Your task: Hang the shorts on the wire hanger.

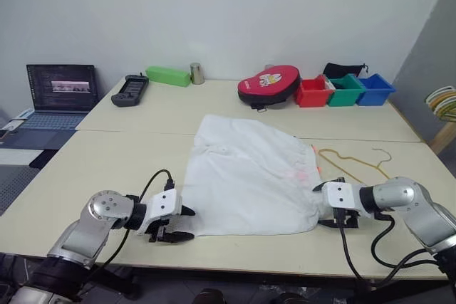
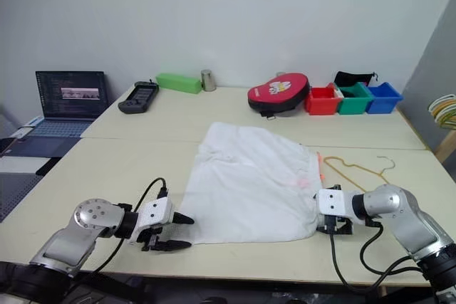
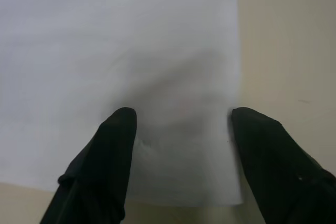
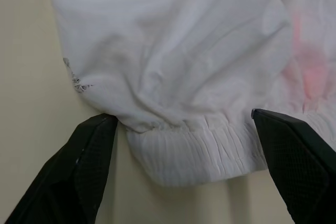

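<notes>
Two tools in play, both at the near edge of the surface point(image 1: 107, 151); I log the items left to right.

Left tool point(image 1: 187, 223): at about 7 o'clock of the shorts point(image 1: 249, 176), fingers spread wide, pointing across at the near-left corner of the cloth. In the left wrist view that corner lies between the two fingers point(image 3: 107, 156), nothing pinched. The forearm lies low, reaching in from the left.

Shorts: spread flat in the middle of the surface, white with a faint pink print toward 3 o'clock, an orange-red cord at that edge. Not lifted, as far as I can see.

Right tool point(image 1: 322, 213): at about 4 o'clock of the shorts, pointing in at the gathered waistband corner. Its wrist view shows the fingers point(image 4: 84, 166) standing wide either side of that elastic band, not closed on it.

Wire hanger point(image 1: 353, 164): lies flat at about 3 o'clock of the shorts, just beyond the cord, hook toward the right edge; untouched.

Progress, my judgement: early. Nothing is hung; gripping both corners, lifting and threading onto the hanger all remain.
</notes>
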